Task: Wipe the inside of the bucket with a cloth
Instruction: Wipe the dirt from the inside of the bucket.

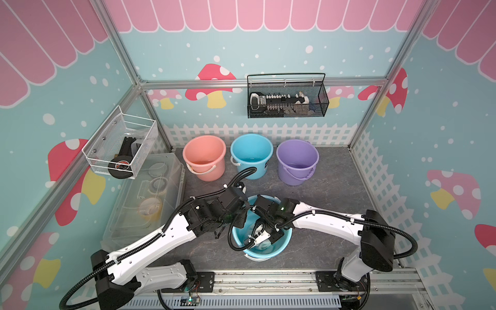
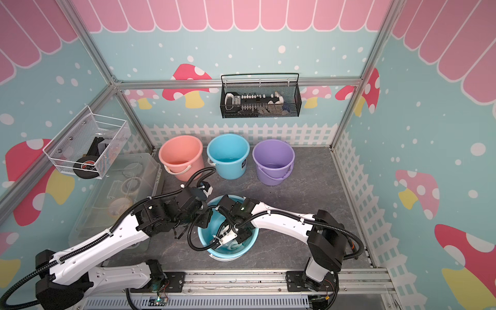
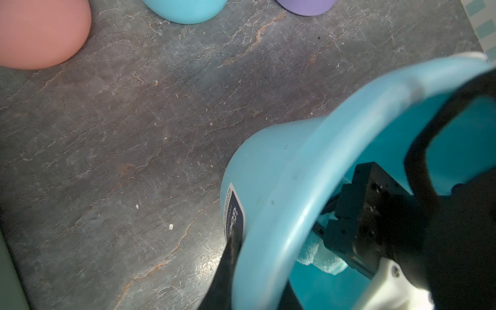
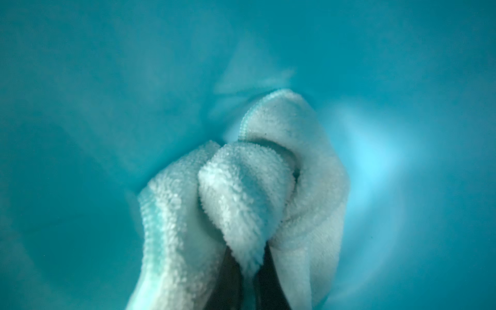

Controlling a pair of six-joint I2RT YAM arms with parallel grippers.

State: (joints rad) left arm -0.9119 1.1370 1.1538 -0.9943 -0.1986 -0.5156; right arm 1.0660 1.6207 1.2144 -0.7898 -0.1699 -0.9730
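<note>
A light blue bucket (image 1: pixel 279 251) (image 2: pixel 241 253) stands at the front middle of the table. My left gripper (image 1: pixel 239 218) (image 2: pixel 206 217) (image 3: pixel 257 268) is shut on its left rim, one dark finger outside the wall and one inside. The right gripper (image 1: pixel 264 241) (image 2: pixel 234 241) (image 4: pixel 248 271) reaches down into the bucket (image 3: pixel 281 188) and is shut on the cloth (image 4: pixel 241 193), a white towel-like rag bunched against the bucket's inner wall (image 4: pixel 107 107). In the left wrist view the cloth (image 3: pixel 322 257) hangs below the right gripper's black body. A bit of cloth (image 1: pixel 264 246) shows in a top view.
Three more buckets stand along the back: pink (image 1: pixel 205 158), blue (image 1: pixel 252 155) and purple (image 1: pixel 296 161). A clear plastic box (image 1: pixel 145 198) lies at the left. A white wire basket (image 1: pixel 120 146) and a black mesh basket (image 1: pixel 287 99) hang on the walls.
</note>
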